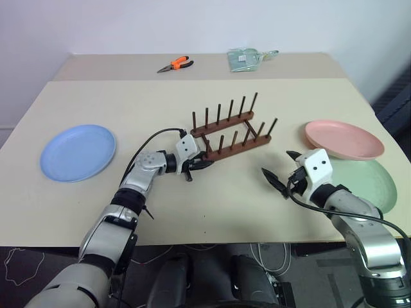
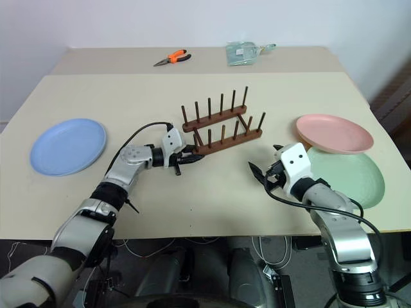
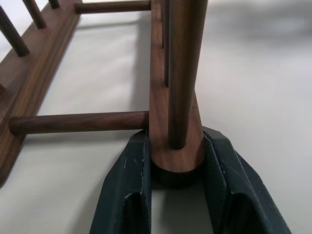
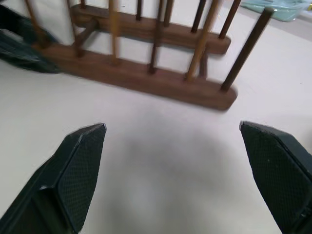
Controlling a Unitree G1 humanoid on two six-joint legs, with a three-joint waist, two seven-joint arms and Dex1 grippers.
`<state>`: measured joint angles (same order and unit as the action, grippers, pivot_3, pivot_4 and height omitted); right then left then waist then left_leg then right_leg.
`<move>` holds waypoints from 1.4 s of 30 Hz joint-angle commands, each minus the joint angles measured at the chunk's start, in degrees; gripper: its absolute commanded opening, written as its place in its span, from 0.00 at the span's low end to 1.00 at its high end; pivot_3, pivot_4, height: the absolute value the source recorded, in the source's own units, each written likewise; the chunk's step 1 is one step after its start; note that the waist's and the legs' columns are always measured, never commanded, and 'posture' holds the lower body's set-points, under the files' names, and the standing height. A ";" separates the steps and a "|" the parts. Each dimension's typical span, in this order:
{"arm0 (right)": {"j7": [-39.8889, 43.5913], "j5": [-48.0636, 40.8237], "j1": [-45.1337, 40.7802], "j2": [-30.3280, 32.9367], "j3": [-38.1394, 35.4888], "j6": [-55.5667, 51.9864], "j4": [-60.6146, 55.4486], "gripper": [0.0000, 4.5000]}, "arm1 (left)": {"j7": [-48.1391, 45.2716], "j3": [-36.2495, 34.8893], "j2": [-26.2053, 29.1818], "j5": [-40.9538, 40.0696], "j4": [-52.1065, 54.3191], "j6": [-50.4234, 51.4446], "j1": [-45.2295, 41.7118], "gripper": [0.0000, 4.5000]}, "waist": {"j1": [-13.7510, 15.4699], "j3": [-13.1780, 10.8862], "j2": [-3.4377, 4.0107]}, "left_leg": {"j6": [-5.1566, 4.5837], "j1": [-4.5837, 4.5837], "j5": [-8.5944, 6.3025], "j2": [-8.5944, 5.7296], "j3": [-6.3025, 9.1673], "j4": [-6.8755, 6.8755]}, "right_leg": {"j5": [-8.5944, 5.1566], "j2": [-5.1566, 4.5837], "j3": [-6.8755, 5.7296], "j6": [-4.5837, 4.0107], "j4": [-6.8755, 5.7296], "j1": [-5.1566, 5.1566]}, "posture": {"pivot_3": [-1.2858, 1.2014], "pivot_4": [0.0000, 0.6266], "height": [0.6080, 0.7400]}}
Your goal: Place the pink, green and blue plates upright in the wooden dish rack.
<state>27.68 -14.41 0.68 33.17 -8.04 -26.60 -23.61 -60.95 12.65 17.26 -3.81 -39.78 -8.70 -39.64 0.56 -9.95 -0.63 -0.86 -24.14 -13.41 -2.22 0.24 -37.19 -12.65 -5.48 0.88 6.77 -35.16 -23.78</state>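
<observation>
Two black fingers of our left gripper (image 3: 176, 170) are closing around the near end of the rack's front bar, touching it on both sides, while the wooden dish rack (image 1: 230, 133) is sitting mid-table. Our right gripper (image 4: 170, 165) is hovering wide open and holding nothing, just beside the rack's other end. We are seeing the blue plate (image 1: 78, 152) lying flat far left, the pink plate (image 1: 343, 138) overlapping the green plate (image 1: 369, 183) at right.

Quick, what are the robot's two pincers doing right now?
Left pincer: closed on the near end of the wooden dish rack.
Right pincer: wide open, holding nothing, hovering over the table.
</observation>
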 commanded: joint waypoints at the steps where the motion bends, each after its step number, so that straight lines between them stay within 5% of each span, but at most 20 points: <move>1: 1.25 0.72 2.07 2.84 -5.36 2.30 2.06 1.00 | -10.29 1.65 3.88 -3.98 12.04 5.03 4.84 0.29 | 0.00 -0.01 0.01 | -0.01 -0.01 -0.01 0.00 0.00 0.02 | -0.01 -0.02 0.00 -0.02 0.03 0.00 | 0.52 0.24 0.98; 8: 3.98 1.43 5.06 5.52 -7.97 4.46 5.16 1.00 | -6.08 1.60 9.09 1.52 12.31 5.80 6.21 0.99 | 0.05 -0.01 0.01 | -0.01 0.00 0.00 0.02 0.00 -0.05 | -0.11 -0.03 0.02 -0.23 0.02 0.00 | 0.52 0.24 0.98; 9: 4.74 1.33 5.63 5.92 -8.16 4.50 5.15 1.00 | -5.20 1.76 9.95 2.51 12.08 5.71 6.50 0.99 | 0.05 -0.01 0.01 | -0.01 0.00 0.00 0.02 0.00 -0.04 | -0.12 -0.03 0.01 -0.22 0.02 0.00 | 0.52 0.24 0.98; 13: 8.77 -0.79 8.06 7.37 -7.88 3.38 2.49 0.73 | -6.70 1.13 13.04 0.25 16.82 11.09 9.98 1.00 | -0.40 0.01 0.03 | -0.01 0.08 -0.01 0.06 0.00 -0.02 | -0.11 0.00 0.02 -0.21 0.00 0.05 | 0.52 0.24 0.98; 19: 11.71 -2.02 8.20 6.97 -1.52 -0.29 -2.96 0.01 | -7.24 1.30 13.86 -8.39 37.53 25.89 19.89 0.36 | -1.34 0.04 0.08 | 0.00 0.32 -0.02 0.20 -0.01 0.10 | -0.14 -0.08 0.08 -0.25 0.00 0.19 | 0.52 0.24 0.98; 20: 10.67 -0.69 6.96 6.22 0.39 -0.29 -2.40 0.00 | -5.02 1.76 12.27 -8.60 39.08 28.24 20.52 0.25 | -1.23 0.04 0.08 | 0.00 0.33 -0.02 0.20 0.01 0.08 | -0.15 -0.10 0.07 -0.27 0.02 0.22 | 0.52 0.24 0.98; 26: 6.34 4.84 1.16 3.62 7.76 -1.74 2.94 0.00 | 5.56 3.93 5.83 -4.25 39.31 31.45 21.23 0.25 | 0.16 0.06 0.04 | 0.01 0.29 -0.03 0.11 0.01 0.00 | -0.15 -0.17 0.04 -0.26 0.18 0.30 | 0.52 0.24 0.98; 33: -0.81 11.51 -8.79 -1.67 11.65 0.58 15.10 0.00 | 23.03 0.96 -2.01 1.31 25.67 28.91 15.25 0.25 | 0.14 0.15 -0.08 | 0.01 0.54 -0.03 0.06 0.01 -0.08 | -0.14 -0.13 0.03 -0.27 0.19 0.57 | 0.52 0.24 0.98; 41: -2.19 13.61 -15.92 -3.32 11.51 4.07 24.15 0.00 | 23.86 1.12 -2.11 0.98 20.53 24.82 12.77 0.25 | -0.46 0.27 -0.19 | 0.00 0.69 -0.02 0.09 0.00 0.01 | -0.13 0.02 0.04 -0.24 0.12 0.62 | 0.52 0.24 0.98; 42: -1.24 13.19 -15.54 -2.58 11.06 4.14 23.32 0.12 | 23.38 1.17 -1.86 0.79 20.93 24.46 13.01 0.24 | -0.46 0.26 -0.19 | 0.00 0.68 -0.02 0.09 0.00 0.01 | -0.13 0.01 0.04 -0.24 0.12 0.63 | 0.52 0.24 0.98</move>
<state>25.38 -1.18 -15.25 29.59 4.07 -22.64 0.19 -38.20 14.40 13.61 -4.86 -16.13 14.82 -28.01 0.10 -9.68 -0.81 -0.86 -23.45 -13.44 -2.13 0.24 -37.17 -12.79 -5.48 0.93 6.52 -35.04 -23.15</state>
